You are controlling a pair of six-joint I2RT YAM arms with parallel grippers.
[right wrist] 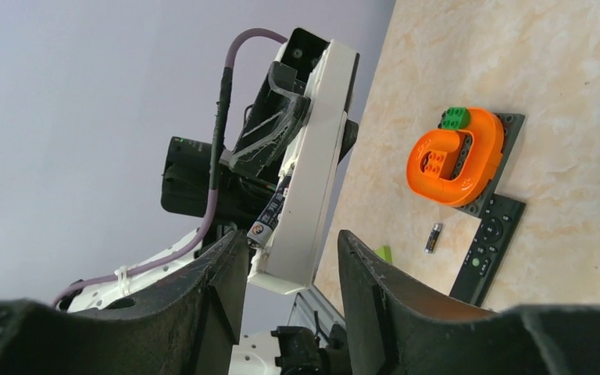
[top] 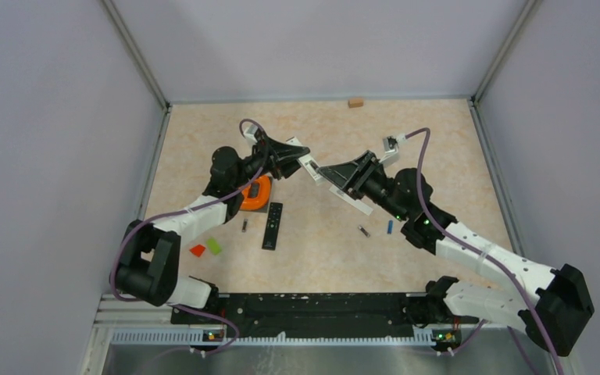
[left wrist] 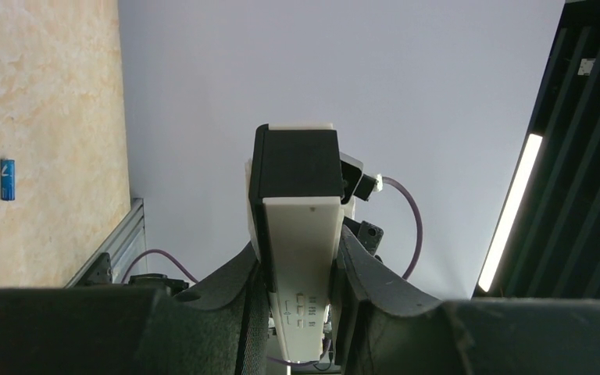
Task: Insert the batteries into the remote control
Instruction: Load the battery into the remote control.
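Observation:
My left gripper [top: 293, 156] is raised over the table and shut on a white remote control [top: 309, 166], also the white remote control [left wrist: 301, 258] between its jaws [left wrist: 298, 242]. A dark battery [right wrist: 269, 215] lies in the white remote control [right wrist: 312, 180], its end sticking out near my right gripper's left finger. My right gripper [right wrist: 291, 234] is open, its fingers on either side of the remote's near end, with a gap on the right side. On the table lie a dark battery [top: 244, 226], a silvery one [top: 365, 231] and a blue one [top: 390, 226].
A black remote [top: 273, 225] lies beside an orange curved piece [top: 256, 193] carrying a green brick [right wrist: 455, 117]. Red [top: 197, 250] and green [top: 215, 245] blocks sit near the left arm. A brown block [top: 355, 101] rests by the back wall. Grey walls enclose the table.

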